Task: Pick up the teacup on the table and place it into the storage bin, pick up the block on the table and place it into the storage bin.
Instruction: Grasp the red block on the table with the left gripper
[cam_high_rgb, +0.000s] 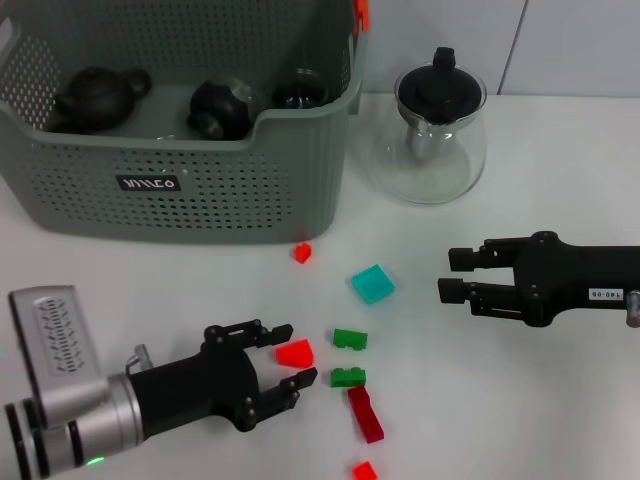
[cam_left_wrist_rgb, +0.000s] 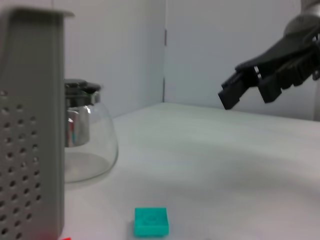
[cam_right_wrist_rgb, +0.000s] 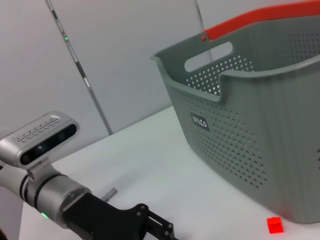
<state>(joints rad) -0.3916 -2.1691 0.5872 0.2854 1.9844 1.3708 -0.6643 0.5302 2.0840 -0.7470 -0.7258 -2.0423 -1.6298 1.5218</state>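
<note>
The grey-green storage bin (cam_high_rgb: 200, 190) stands at the back left. Three dark tea vessels lie inside it, and the rightmost (cam_high_rgb: 300, 90) looks like a teacup. A red block (cam_high_rgb: 294, 352) lies on the table between the fingers of my left gripper (cam_high_rgb: 296, 354), which is open around it. My right gripper (cam_high_rgb: 455, 275) hovers open and empty at the right, apart from every block; it also shows in the left wrist view (cam_left_wrist_rgb: 235, 87). The bin's wall fills much of the right wrist view (cam_right_wrist_rgb: 260, 140).
A clear glass teapot (cam_high_rgb: 432, 130) with a black lid stands right of the bin. Loose blocks lie mid-table: a small red one (cam_high_rgb: 302, 253), a teal one (cam_high_rgb: 372, 284), two green ones (cam_high_rgb: 350, 339) (cam_high_rgb: 347, 377), a dark red one (cam_high_rgb: 366, 414) and a red one (cam_high_rgb: 364, 470).
</note>
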